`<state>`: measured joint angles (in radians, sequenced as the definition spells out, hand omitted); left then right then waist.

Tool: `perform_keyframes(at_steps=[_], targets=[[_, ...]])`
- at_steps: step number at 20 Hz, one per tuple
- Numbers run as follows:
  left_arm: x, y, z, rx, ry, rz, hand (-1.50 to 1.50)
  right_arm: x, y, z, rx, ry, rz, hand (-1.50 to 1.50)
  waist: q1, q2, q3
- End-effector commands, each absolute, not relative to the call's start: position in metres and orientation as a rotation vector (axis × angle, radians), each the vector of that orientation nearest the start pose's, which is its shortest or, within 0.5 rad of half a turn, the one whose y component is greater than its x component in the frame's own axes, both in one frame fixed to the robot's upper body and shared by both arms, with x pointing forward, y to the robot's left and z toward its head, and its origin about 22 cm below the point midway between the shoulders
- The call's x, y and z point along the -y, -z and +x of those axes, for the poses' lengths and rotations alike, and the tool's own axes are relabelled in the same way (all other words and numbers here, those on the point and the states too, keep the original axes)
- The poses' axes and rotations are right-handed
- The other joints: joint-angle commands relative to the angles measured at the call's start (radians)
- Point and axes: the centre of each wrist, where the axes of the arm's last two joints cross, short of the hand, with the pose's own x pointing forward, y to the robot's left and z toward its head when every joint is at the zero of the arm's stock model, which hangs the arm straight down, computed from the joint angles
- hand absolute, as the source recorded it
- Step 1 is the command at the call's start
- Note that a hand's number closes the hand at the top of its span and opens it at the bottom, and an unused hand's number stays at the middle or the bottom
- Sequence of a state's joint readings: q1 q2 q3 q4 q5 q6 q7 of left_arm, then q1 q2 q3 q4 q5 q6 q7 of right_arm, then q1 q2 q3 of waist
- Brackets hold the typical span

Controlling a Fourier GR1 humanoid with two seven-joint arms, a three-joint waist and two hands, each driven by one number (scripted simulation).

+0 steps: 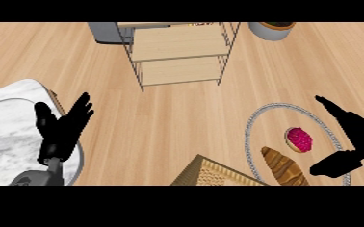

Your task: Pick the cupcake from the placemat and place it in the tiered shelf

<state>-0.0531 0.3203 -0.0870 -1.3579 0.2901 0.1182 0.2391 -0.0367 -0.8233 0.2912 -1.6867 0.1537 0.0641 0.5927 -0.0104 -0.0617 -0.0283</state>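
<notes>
Cupcake [299, 140], with pink top, lies on the round placemat [253, 125] at the right side of the tabletop [177, 120]. Just beside it, toward the lower edge, a brown bread [283, 167] lies on the same placemat. No brand, label or writing can be read on any thing.

The right robot hand [344, 142] is at the right of the cupcake, over the rim of the placemat. Its fingers [334, 107] are straight and spread apart from the thumb [332, 165], and the cupcake is just outside the gap between them. I cannot tell if the hand touches the cupcake. The left robot hand [62, 127] is at the left edge, fingers up and apart, holding nothing, over a white marble board [18, 125].

The tiered shelf [181, 53] stands at the top middle, a wire frame with light wooden boards. It is well apart from the placemat. Behind it at the left is a grey box [107, 32], and at the top right is a grey pot [274, 30]. A woven basket [213, 174] shows at the lower edge. The tabletop is light wood with a fine grain.
</notes>
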Motion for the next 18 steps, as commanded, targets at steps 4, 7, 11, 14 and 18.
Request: perform_keyframes(at_steps=[4,7,11,14,18], targets=[[-0.286,0.021,0.255,1.117,-0.028,0.071,0.0,0.316,-0.061,0.251,0.874,-0.831,-0.78,-1.5,0.024,0.064,0.029],[-0.292,0.037,0.236,1.109,-0.026,0.086,0.0,0.318,-0.068,0.258,0.885,-0.826,-0.797,-1.5,0.024,0.062,0.028],[-0.3,0.023,0.249,1.124,-0.051,0.102,0.0,0.336,-0.038,0.249,0.936,-0.786,-0.764,-1.5,0.015,0.062,0.029],[-0.282,0.023,0.249,1.112,-0.056,0.087,0.0,0.324,-0.034,0.245,0.965,-0.804,-0.753,-1.5,0.009,0.06,0.029],[-0.295,0.029,0.253,1.115,-0.048,0.087,0.0,0.332,-0.016,0.251,0.963,-0.805,-0.738,-1.5,0.01,0.063,0.029]])
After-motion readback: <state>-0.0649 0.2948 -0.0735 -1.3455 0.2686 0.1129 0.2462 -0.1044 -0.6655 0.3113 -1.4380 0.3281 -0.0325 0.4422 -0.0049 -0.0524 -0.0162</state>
